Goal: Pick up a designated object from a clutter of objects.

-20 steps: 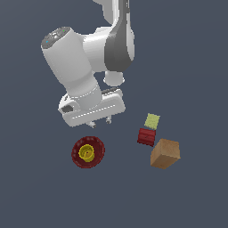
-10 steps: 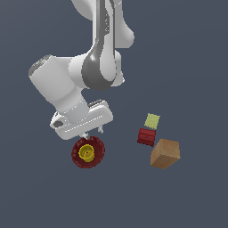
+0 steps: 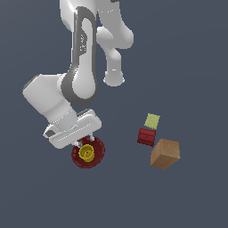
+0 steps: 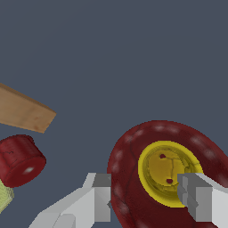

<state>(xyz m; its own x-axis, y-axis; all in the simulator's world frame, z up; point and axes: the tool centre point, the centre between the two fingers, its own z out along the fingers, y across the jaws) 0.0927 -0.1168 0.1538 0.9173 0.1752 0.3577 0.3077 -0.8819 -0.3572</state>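
Approach step, grasp not yet made. Gripper (image 4: 144,198) spread wide, nothing held; in the wrist view one finger (image 4: 101,196) outside the rim of the dark-red bowl (image 4: 129,178), the other finger (image 4: 196,196) over the yellow cup (image 4: 167,171) sitting inside the bowl. Straddles the bowl wall on that side, by the look of it. Contact with the rim not clear from either view.

Dark-red bowl (image 3: 95,156) flat on the floor, directly under the gripper (image 3: 85,141) in the exterior view, partly hidden by the hand. Yellow cup (image 3: 86,152) in the bowl's centre. Rest of clutter well apart from the bowl, toward the exterior view's right: small dark-red block (image 3: 146,136), pale yellow-green cube (image 3: 152,121) touching or just beside the block, tan-brown box (image 3: 165,153) just beside the block.

Next move, as judged: lower until fingertips bracket the rim wall, close on it, lift straight. Risk: inner finger catching the cup, or a thin-rim pinch tilting the bowl on lift.
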